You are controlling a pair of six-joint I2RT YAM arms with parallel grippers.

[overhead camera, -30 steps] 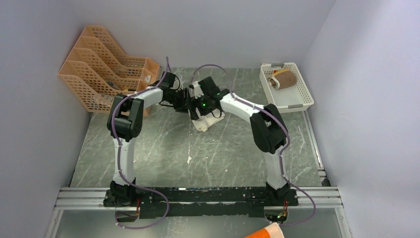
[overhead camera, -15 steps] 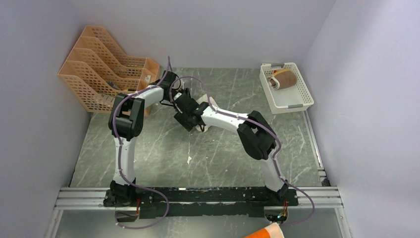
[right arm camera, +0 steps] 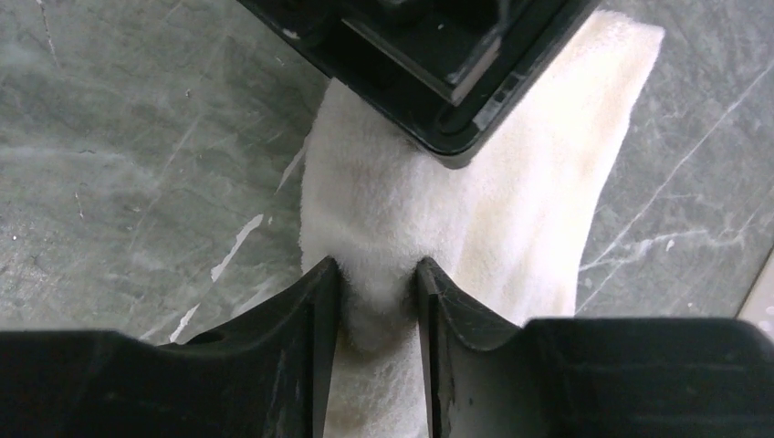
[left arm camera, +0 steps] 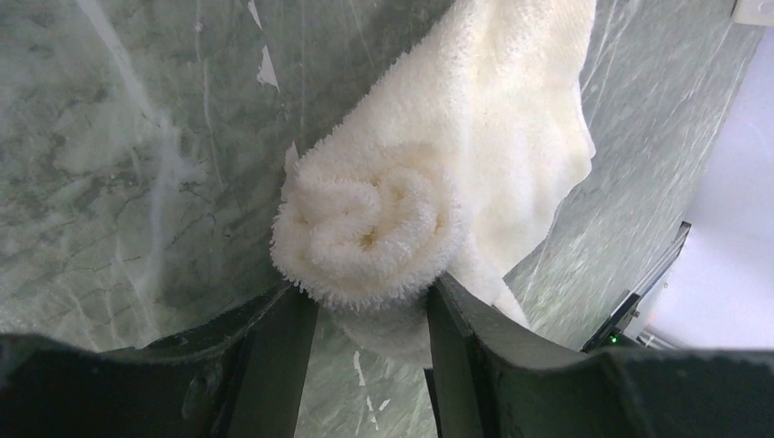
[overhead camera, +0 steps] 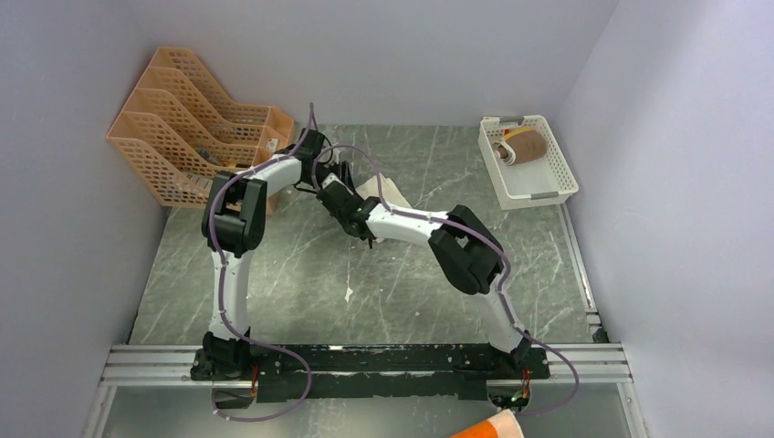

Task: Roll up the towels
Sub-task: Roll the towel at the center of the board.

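The cream towel point(left arm camera: 475, 137) lies on the grey marble table point(overhead camera: 301, 274) near the back middle, one end wound into a tight spiral roll point(left arm camera: 365, 228). My left gripper point(left arm camera: 370, 306) is shut on that rolled end, a finger point(left arm camera: 278, 347) on each side. My right gripper point(right arm camera: 379, 292) is shut on a pinched fold of the same cream towel point(right arm camera: 511, 210), just below the left gripper's black body point(right arm camera: 438, 64). From above, both grippers point(overhead camera: 336, 182) point(overhead camera: 351, 210) meet over the towel point(overhead camera: 371, 188) and hide most of it. The brown towel point(overhead camera: 527, 146) sits in the white basket point(overhead camera: 532, 187).
An orange mesh file rack point(overhead camera: 196, 119) stands at the back left, close to the left arm's elbow. The white perforated basket is at the back right by the wall. An orange-and-white object point(overhead camera: 493, 427) pokes in below the front rail.
The right arm turned its wrist over the towel, and its jaws closed onto a fold of it. The left gripper kept its hold on the rolled end.
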